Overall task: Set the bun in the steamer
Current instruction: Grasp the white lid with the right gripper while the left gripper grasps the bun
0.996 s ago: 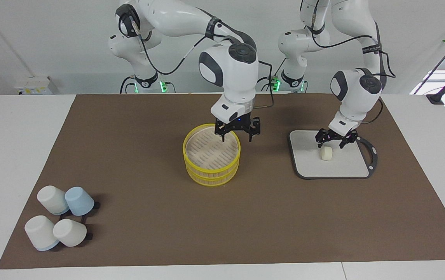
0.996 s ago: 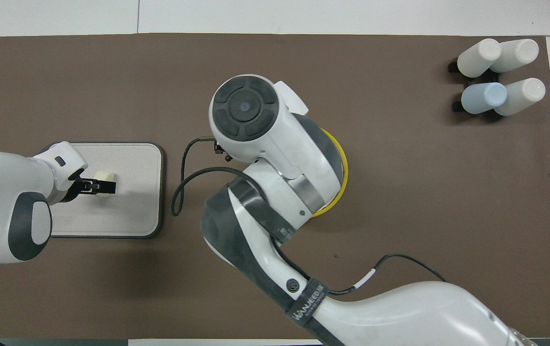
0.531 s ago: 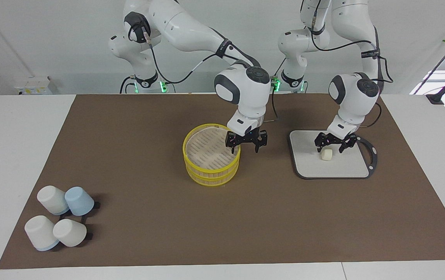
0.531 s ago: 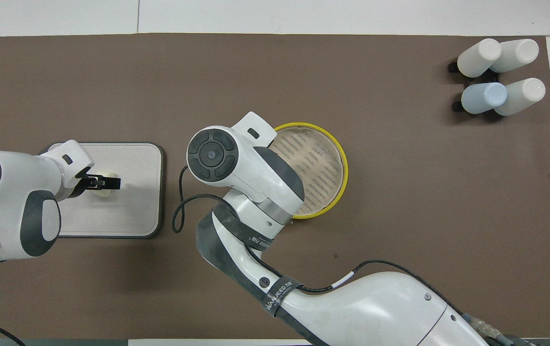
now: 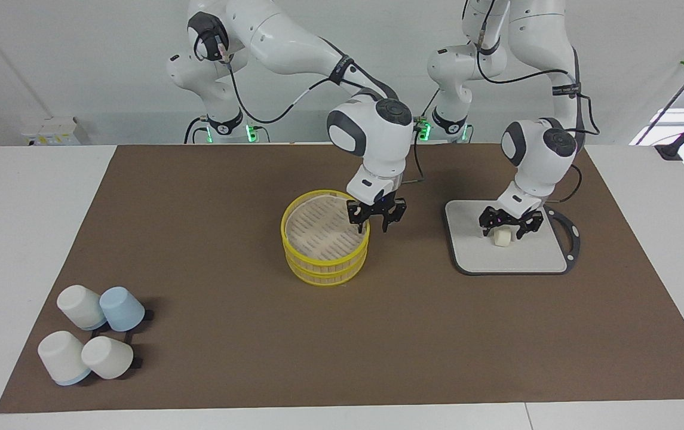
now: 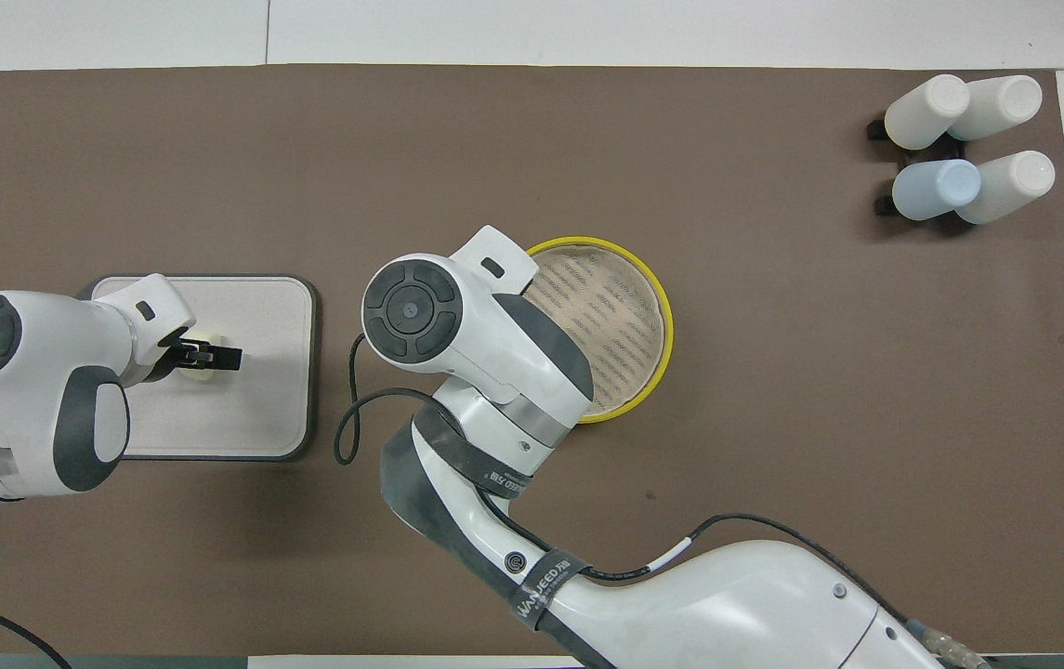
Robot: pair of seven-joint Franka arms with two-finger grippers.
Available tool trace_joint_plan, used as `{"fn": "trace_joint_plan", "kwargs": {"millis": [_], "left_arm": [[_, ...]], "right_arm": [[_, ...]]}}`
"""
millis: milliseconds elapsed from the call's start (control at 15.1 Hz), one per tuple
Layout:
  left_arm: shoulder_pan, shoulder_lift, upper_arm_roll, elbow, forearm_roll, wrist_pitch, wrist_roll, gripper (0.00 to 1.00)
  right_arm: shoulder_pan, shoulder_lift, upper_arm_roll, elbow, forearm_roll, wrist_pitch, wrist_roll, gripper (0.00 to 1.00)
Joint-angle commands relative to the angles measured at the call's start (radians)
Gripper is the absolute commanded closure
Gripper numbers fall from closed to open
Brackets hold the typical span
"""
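Step in hand: the pick. The bun [image 5: 501, 237] sits on the grey tray [image 5: 473, 257], toward the left arm's end of the desk, not yet lifted by the look of it.

Your left end effector [image 5: 502, 227] is low over the bun, fingers spread and straddling it; in the overhead view a fingertip [image 6: 227, 354] pokes out past the cream lump [image 6: 204, 343]. Can't tell whether either finger touches yet.

Your right end effector [image 5: 376, 220] hangs at the steamer [image 5: 325, 239] rim, on the side toward the tray, fingers spread, holding nothing. One finger seems just inside the yellow rim, the other outside; contact can't be read.

Steamer floor [image 6: 608, 321] is bare. Steamer and tray are well apart.

Next move, as I judge it: close the left fingers on the bun, lift clear of the tray, carry it over the steamer. The right arm crowds the tray-side rim, so watch for a clash on approach.
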Motion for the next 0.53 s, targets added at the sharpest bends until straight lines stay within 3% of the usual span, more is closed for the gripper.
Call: {"fn": "trace_joint_plan", "kwargs": {"millis": [0,199,465], "left_arm": [[-0.012,-0.004,0.008,0.009,-0.010,-0.026,0.019,0.19],[-0.012,-0.005,0.009,0.037,-0.010,-0.075,0.017,0.31],[-0.013,-0.005,0.009,0.037,-0.010,-0.075,0.012,0.59]], "right_arm": [[-0.022,-0.025,0.006,-0.032,0.028,-0.004,-0.025,0.77],[-0.031,-0.025,0.004,-0.034,0.070,-0.006,-0.045,0.95],[-0.034,-0.027,0.004,-0.028,0.068,-0.019,-0.056,0.98]]}}
